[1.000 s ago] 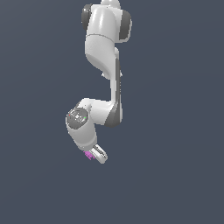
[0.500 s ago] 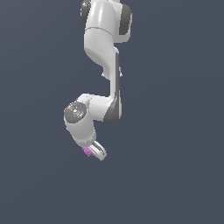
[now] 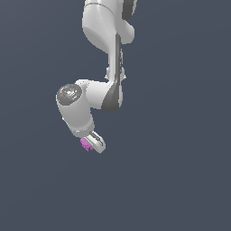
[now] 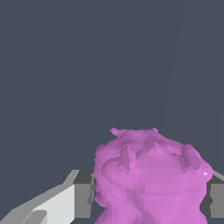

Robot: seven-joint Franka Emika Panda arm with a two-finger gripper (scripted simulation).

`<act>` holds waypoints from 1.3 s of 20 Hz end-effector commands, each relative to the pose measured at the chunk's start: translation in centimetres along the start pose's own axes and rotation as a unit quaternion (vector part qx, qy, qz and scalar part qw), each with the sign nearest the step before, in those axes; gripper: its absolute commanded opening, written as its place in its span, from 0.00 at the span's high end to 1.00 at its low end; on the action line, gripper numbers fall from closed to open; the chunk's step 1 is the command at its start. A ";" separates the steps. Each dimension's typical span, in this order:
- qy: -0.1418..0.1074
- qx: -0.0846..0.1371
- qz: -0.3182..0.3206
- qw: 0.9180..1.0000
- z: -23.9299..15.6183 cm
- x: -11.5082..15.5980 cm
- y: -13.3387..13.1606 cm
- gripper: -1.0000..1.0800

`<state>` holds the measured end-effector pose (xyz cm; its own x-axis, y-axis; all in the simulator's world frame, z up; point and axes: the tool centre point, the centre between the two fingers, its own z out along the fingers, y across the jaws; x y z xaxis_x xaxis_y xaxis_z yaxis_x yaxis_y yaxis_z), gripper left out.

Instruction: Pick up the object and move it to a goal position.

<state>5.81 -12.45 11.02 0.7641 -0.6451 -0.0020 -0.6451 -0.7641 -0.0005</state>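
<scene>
The object (image 3: 85, 144) is a small bright magenta-pink knobbly lump. In the exterior view it sits between the fingers of my white gripper (image 3: 91, 144), at the end of the bent arm, and only a part of it shows. In the wrist view the object (image 4: 151, 175) fills the space between the two grey finger pads (image 4: 83, 199), which press on both its sides. The gripper is shut on it.
The white arm (image 3: 103, 54) hangs from the upper middle of the exterior view against a plain dark grey background. No table, edge or goal marker shows in either view.
The wrist and gripper have moved mainly up in the exterior view and slightly left, carrying the pink object. The grip has not changed.
</scene>
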 end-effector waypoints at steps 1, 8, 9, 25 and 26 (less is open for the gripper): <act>0.000 0.001 0.000 1.000 -2.1 -0.5 1.2 1.00; 0.000 0.001 0.000 1.000 -8.3 -2.0 4.7 1.00; 0.000 0.001 0.000 1.000 -9.2 -2.3 5.2 1.00; 0.000 0.001 0.001 1.000 -25.3 -5.9 14.1 1.00; 0.000 0.001 0.001 1.000 -26.2 -6.1 14.6 1.00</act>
<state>-7.46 -19.39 35.84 0.7627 -0.6467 -0.0007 -0.6467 -0.7627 -0.0027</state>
